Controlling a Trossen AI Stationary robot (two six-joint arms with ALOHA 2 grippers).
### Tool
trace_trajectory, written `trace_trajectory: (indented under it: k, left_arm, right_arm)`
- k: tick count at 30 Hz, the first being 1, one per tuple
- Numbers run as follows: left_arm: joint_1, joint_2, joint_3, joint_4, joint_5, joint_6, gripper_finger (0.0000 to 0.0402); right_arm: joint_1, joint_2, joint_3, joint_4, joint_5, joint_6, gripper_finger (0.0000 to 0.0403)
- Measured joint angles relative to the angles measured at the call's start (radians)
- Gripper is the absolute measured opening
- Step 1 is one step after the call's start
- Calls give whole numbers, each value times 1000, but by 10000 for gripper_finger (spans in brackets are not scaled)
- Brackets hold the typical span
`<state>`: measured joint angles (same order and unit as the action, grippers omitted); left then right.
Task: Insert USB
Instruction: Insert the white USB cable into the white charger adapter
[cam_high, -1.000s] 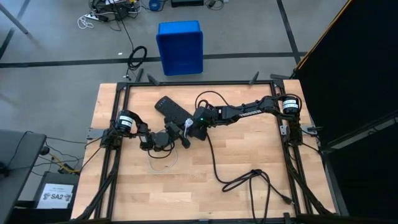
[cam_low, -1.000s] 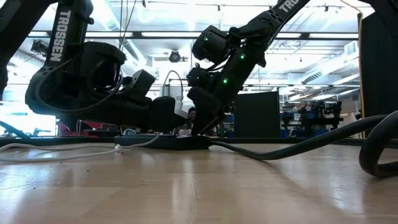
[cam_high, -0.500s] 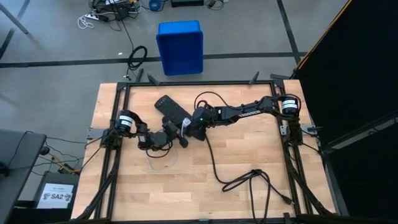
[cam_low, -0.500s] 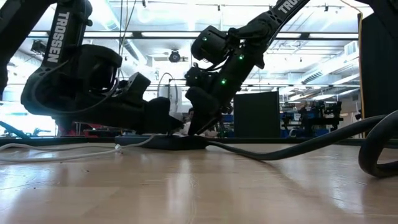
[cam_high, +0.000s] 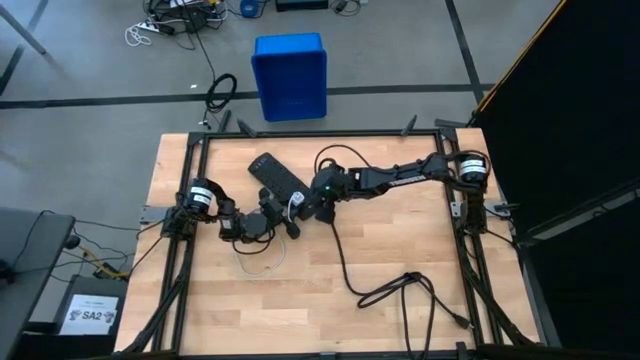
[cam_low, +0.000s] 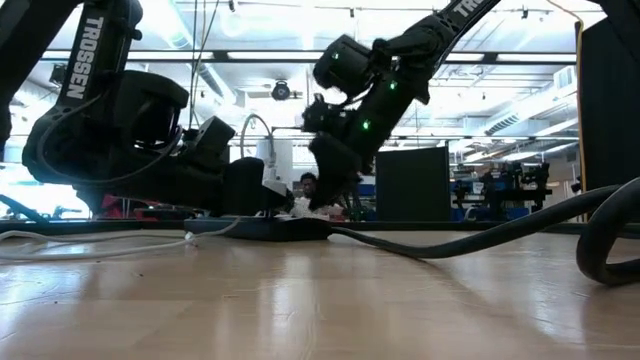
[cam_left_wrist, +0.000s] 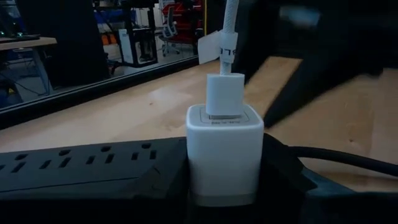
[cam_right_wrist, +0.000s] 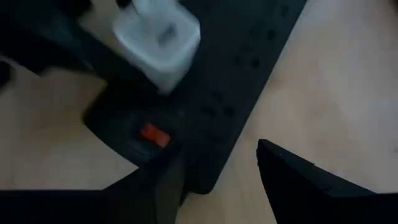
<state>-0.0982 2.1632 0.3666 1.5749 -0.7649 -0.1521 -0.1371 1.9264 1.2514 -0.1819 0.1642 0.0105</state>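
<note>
The white charger block (cam_left_wrist: 224, 149) stands upright, plugged into the black power strip (cam_left_wrist: 81, 165) near its end with the red switch (cam_right_wrist: 153, 135). The white USB plug (cam_left_wrist: 225, 93) sticks into the block's top, and its thin cable (cam_left_wrist: 230, 31) rises from there. More of that cable lies looped on the table (cam_high: 262, 255). My left gripper (cam_high: 290, 224) lies low and level at the block, shut on it. My right gripper (cam_right_wrist: 217, 180) hovers open above the strip's switch end (cam_high: 316, 205). It touches nothing. My left gripper has the charger block by its lower half (cam_left_wrist: 199, 186), with one dark finger (cam_left_wrist: 168, 183) on each side. The fingers come in level from the table's left and near side. The block stands upright in the strip's socket, with the USB plug in its top.
A thick black cord (cam_high: 345, 260) runs from the strip's end toward the near edge and curls there (cam_low: 480, 240). The strip (cam_high: 278, 178) lies slantwise at the table's middle. A blue bin (cam_high: 290, 75) stands on the floor beyond the far edge.
My right gripper has risen off the strip's end and hangs above it. My left gripper has sunk lower toward the strip and shifted slightly toward the table's left edge.
</note>
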Motion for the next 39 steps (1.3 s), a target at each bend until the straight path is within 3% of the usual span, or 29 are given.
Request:
trace_trajectory:
  k: [10,22,34,39]
  left_arm:
    - [-1,6,-3,0,17,-14,133]
    - [-1,6,-3,1,25,-14,133]
    - [-2,7,0,1,26,-17,133]
    - [-2,8,0,1,26,-15,133]
  right_arm:
    - [43,-12,5,260,-138,-147,146]
    - [3,-12,5,255,-165,-64,63]
    - [-2,59,11,335,-196,1,80]
    - [-2,61,11,335,-191,3,64]
